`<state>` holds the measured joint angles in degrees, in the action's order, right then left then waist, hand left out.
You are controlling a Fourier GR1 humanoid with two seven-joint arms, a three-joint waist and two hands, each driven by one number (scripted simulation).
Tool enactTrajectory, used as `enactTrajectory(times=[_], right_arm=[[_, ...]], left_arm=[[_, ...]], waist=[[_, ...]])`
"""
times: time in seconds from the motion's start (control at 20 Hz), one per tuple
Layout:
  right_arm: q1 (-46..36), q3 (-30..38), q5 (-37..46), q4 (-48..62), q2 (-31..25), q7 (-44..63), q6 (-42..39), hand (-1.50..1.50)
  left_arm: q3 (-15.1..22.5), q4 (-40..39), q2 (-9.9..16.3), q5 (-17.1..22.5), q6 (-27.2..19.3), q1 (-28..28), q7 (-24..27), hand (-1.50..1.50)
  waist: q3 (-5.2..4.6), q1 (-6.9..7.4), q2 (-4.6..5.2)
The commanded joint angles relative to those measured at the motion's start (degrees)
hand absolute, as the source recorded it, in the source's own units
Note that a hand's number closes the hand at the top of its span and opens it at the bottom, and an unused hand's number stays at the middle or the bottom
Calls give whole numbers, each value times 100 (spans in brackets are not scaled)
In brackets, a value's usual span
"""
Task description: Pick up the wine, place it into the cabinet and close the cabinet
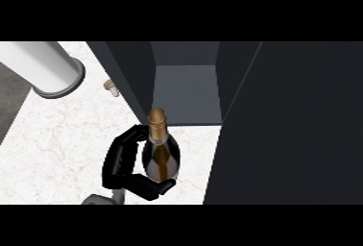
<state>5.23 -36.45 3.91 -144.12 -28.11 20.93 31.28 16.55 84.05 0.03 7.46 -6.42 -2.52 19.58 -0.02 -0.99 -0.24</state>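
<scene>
The wine bottle (162, 154) is dark with a gold foil neck and a gold label. It is held over the white counter, just in front of the open cabinet (186, 93), its neck pointing toward the opening. My left hand (124, 161) is shut on the bottle's body from its left side, fingers curled round the far side and thumb across the near side. The cabinet is dark grey with a bare grey shelf floor inside. Its open door (297, 125) stands as a large dark panel to the right of the bottle. My right hand does not show.
A wide white cylinder (50, 67) stands at the back left of the marbled white counter (64, 139). A small beige object (111, 87) lies by the cabinet's left wall. The counter's left edge runs diagonally at the far left.
</scene>
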Motion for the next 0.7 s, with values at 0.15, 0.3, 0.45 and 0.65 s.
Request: enactTrajectory(times=[0.15,0.3,0.45,0.65], right_arm=[[587,153,-183,-1312,-316,149,-132,-150],[528,62,-69,-1094,-174,75,-108,-150],[604,-64,50,-1147,-196,77,-92,-150],[656,26,47,-1373,-279,250,0,-150]], left_arm=[[-144,-543,-2,-242,-416,-581,54,150],[-488,-1207,6,-127,-193,-1218,123,150],[-324,-1385,-1,-214,-409,-1319,114,150],[-594,-1945,5,-17,-398,-2170,-189,150]], waist=[[5,-20,8],[-1,-12,21],[-2,-2,16],[-7,-60,18]])
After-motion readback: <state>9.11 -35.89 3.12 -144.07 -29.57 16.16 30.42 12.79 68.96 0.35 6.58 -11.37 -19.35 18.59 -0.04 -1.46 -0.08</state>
